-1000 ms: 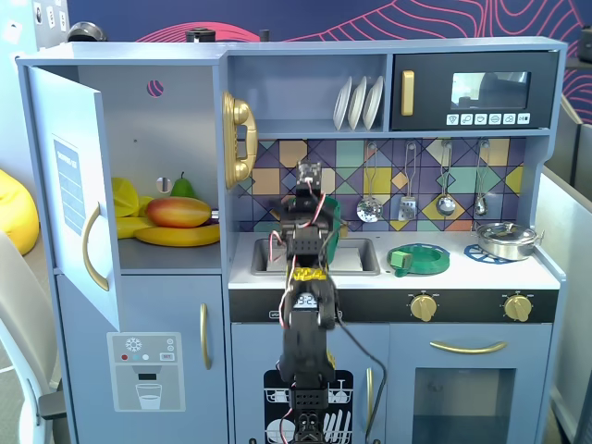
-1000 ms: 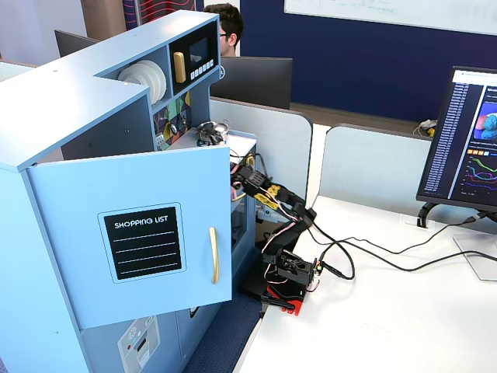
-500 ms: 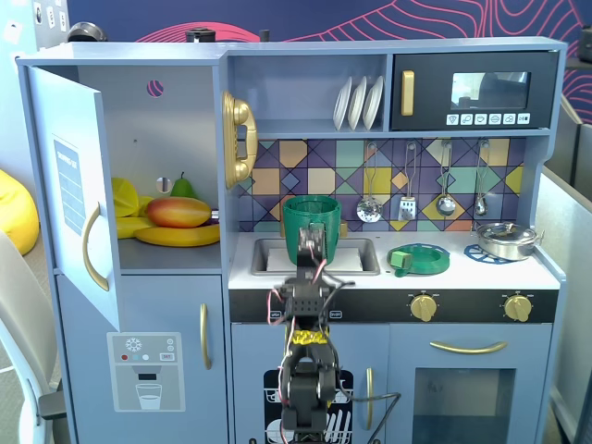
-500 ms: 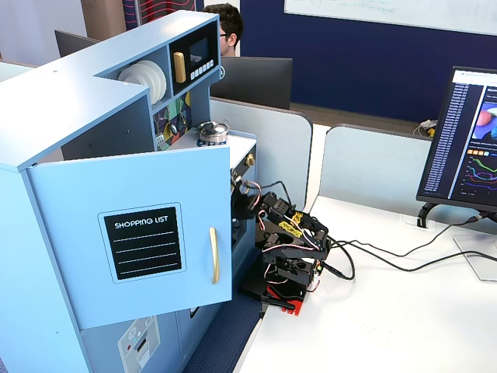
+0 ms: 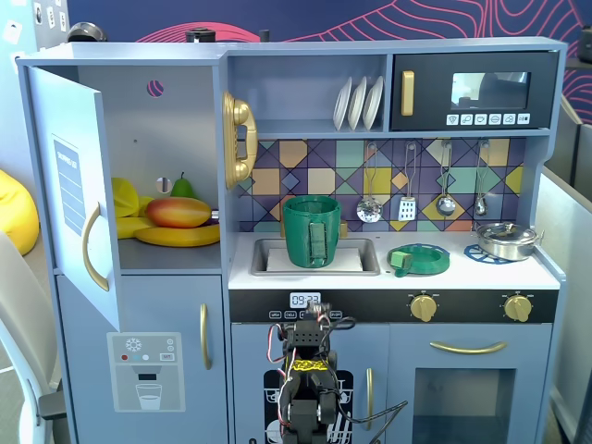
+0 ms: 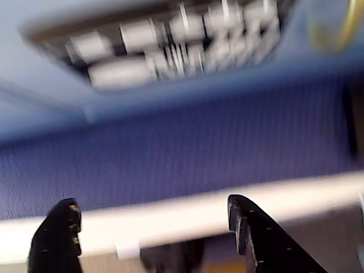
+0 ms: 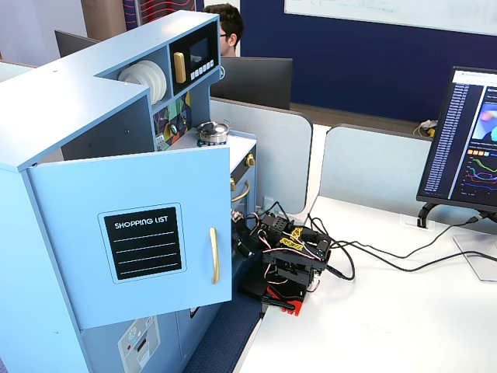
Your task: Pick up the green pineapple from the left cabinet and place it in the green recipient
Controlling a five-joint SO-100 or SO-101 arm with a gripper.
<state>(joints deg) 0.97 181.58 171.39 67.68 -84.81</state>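
In a fixed view facing the toy kitchen, the left cabinet [image 5: 157,139] stands with its door [image 5: 67,199] swung wide, which leaves the shelf free to reach from the front. On that shelf lie a mango [image 5: 178,212] and a banana [image 5: 176,237], with the tip of a green pear [image 5: 182,185] showing behind them. The green pineapple cannot be made out here; if it is on the shelf, it is probably hidden behind the larger fruit. The green recipient [image 5: 312,231] stands upright in the sink [image 5: 356,246], mouth up and so ready to take a drop from above. A flat green ring dish [image 5: 418,259] lies just beside the sink on the counter. The arm [image 5: 310,370] is folded low at the table edge against the kitchen front, well below both shelf and pot. In the wrist view, which is blurred, the gripper [image 6: 151,205] looks down at the gap between the kitchen and the table. Its two black fingers [image 6: 57,239] are spread wide with nothing between them, as fits a pick not yet begun. In a fixed view from the side, the arm [image 7: 287,260] sits at the edge of the white table [image 7: 373,326] nearest the kitchen, cables trailing toward the table's far edge where a monitor [image 7: 466,140] stands. The open door [image 7: 132,233] with its shopping-list label blocks the shelf from this side, so the fruit is unseen. My judgement is that the arm must first rise and swing toward the shelf.
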